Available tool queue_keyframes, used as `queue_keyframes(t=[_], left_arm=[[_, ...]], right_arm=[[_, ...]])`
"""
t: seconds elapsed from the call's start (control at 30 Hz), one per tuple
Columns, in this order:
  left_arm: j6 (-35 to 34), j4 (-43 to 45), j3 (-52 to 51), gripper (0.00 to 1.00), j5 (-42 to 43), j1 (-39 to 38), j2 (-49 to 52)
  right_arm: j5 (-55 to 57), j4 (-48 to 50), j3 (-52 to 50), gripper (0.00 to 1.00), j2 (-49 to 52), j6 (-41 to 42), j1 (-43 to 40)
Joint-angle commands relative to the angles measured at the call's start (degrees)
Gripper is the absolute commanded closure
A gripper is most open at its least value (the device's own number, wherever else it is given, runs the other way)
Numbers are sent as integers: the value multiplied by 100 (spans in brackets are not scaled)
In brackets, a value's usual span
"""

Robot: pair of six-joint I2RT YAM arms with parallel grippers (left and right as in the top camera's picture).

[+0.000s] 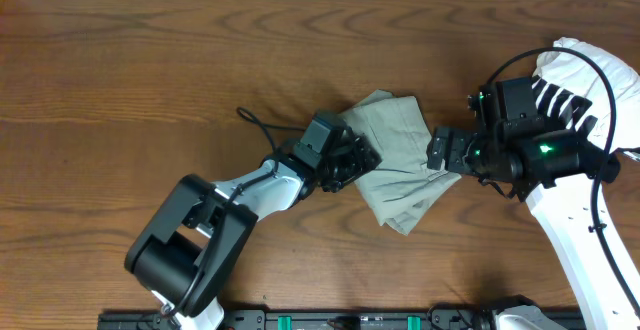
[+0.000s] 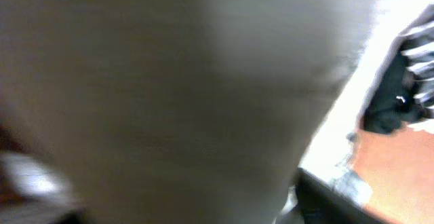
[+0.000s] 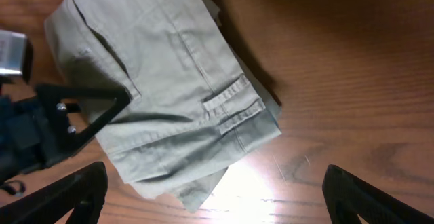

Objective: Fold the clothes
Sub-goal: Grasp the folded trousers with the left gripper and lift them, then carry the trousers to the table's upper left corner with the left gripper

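We are seeing the light khaki trousers (image 1: 400, 165) lying folded into a compact, rumpled bundle, flat on the wooden desk (image 1: 150, 70) near its middle, belt loops facing up.

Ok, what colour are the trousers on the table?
Plain light khaki-beige, no pattern. The trousers show best in the right wrist view.

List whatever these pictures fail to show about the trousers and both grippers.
Overhead: the left gripper covers its own jaws at the edge of the trousers; grip unclear.
Left wrist view: blurred, trouser cloth fills it, no fingers discernible.
Right wrist view: the right gripper has fingers cut by the bottom edge; the top fold hides the trousers' lower layers.
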Motion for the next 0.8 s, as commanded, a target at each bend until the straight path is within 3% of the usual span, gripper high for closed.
queue_keyframes(t=[0.0,0.1,0.13,0.37,0.77], left_arm=[[22,-85,-98,65,-229,-20,205],[20,-81,-98,92,-411,-13,203],[20,-81,-98,94,-496,-2,203],[-339,393,-98,94,-898,426,203],[-841,1191,-94,94,-1626,2638,205]], right_arm=[[-42,-28,74,1,-83,-94,-15],[-39,-96,74,1,-83,-96,-15],[-39,-129,74,1,-83,-96,-15],[-15,-422,74,1,-83,-98,-15],[-17,-706,63,1,-83,-96,-15]])
